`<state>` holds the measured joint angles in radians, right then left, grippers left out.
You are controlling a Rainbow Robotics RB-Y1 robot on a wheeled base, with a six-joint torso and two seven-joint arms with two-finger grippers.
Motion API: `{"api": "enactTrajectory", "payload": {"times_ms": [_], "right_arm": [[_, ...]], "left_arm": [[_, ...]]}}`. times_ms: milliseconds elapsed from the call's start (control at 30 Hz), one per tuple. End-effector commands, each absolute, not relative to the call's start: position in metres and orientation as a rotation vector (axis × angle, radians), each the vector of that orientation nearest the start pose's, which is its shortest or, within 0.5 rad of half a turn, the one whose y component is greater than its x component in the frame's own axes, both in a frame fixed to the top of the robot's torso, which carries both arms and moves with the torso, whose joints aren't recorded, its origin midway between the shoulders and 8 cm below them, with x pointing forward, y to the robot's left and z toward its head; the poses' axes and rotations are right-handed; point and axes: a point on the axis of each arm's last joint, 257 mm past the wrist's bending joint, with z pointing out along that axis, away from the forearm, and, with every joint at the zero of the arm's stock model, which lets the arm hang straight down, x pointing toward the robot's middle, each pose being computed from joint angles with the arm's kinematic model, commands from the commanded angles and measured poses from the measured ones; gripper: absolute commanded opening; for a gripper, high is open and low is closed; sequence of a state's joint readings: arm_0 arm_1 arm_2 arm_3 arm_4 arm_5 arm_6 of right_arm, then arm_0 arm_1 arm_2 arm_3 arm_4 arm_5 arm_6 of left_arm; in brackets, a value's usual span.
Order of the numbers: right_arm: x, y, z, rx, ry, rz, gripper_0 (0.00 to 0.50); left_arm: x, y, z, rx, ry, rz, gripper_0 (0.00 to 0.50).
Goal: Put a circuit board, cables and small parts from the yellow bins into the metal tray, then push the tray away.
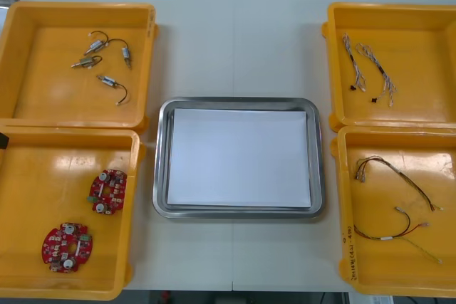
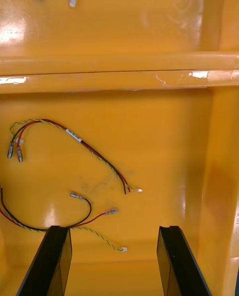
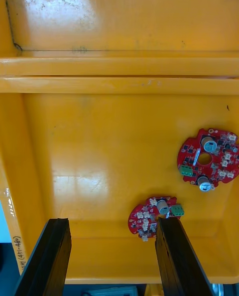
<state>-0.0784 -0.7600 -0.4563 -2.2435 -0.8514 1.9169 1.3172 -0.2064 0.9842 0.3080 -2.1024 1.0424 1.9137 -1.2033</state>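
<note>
Left gripper [image 3: 112,222] spread above circuit boards [image 3: 208,159]; right gripper [image 2: 113,229] spread above cables [image 2: 74,139].

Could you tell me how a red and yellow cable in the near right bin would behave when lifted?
Probably floppy: the red and yellow cable lies in a loose curve, so its ends would likely droop. It looks thin, so likely light. Its end connectors might snag the neighbouring cable.
</note>
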Motion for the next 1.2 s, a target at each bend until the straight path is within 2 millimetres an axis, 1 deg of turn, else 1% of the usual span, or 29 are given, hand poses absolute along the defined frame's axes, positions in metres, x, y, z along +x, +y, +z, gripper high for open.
{"api": "enactTrajectory", "payload": {"times_ms": [33,133,267,367,433,600,733,833,900,1033,1133,1200], "right_arm": [[0.352,-0.410,-0.143,0.198,2.573,-0.023,0.500],[0.346,-0.414,-0.143,0.222,2.566,-0.033,0.500],[0.336,-0.424,-0.141,0.262,2.541,-0.114,0.500],[0.333,-0.426,-0.142,0.284,2.537,-0.122,0.500],[0.332,-0.423,-0.145,0.335,2.535,-0.094,0.500],[0.328,-0.410,-0.149,0.450,2.502,-0.025,0.500],[0.321,-0.405,-0.153,0.496,2.496,-0.009,0.500],[0.315,-0.401,-0.159,0.487,2.511,-0.002,0.500],[0.310,-0.397,-0.165,0.494,2.518,0.010,0.500],[0.300,-0.397,-0.170,0.536,2.500,-0.015,0.500],[0.296,-0.392,-0.177,0.561,2.499,-0.003,0.500],[0.295,-0.386,-0.183,0.579,2.505,0.030,0.500]], "left_arm": [[0.362,0.410,-0.132,-0.024,2.756,0.112,0.500],[0.362,0.410,-0.132,-0.034,2.756,0.110,0.500],[0.362,0.410,-0.132,-0.059,2.754,0.107,0.500],[0.362,0.410,-0.131,-0.079,2.751,0.104,0.500],[0.361,0.408,-0.131,-0.128,2.746,0.094,0.500],[0.361,0.401,-0.127,-0.230,2.718,0.075,0.500],[0.356,0.396,-0.130,-0.298,2.713,0.059,0.500],[0.350,0.391,-0.140,-0.361,2.713,0.030,0.500],[0.349,0.382,-0.145,-0.431,2.685,-0.014,0.500],[0.346,0.372,-0.153,-0.499,2.667,-0.061,0.500],[0.343,0.362,-0.159,-0.555,2.654,-0.104,0.500],[0.341,0.355,-0.165,-0.610,2.642,-0.138,0.500]]}}
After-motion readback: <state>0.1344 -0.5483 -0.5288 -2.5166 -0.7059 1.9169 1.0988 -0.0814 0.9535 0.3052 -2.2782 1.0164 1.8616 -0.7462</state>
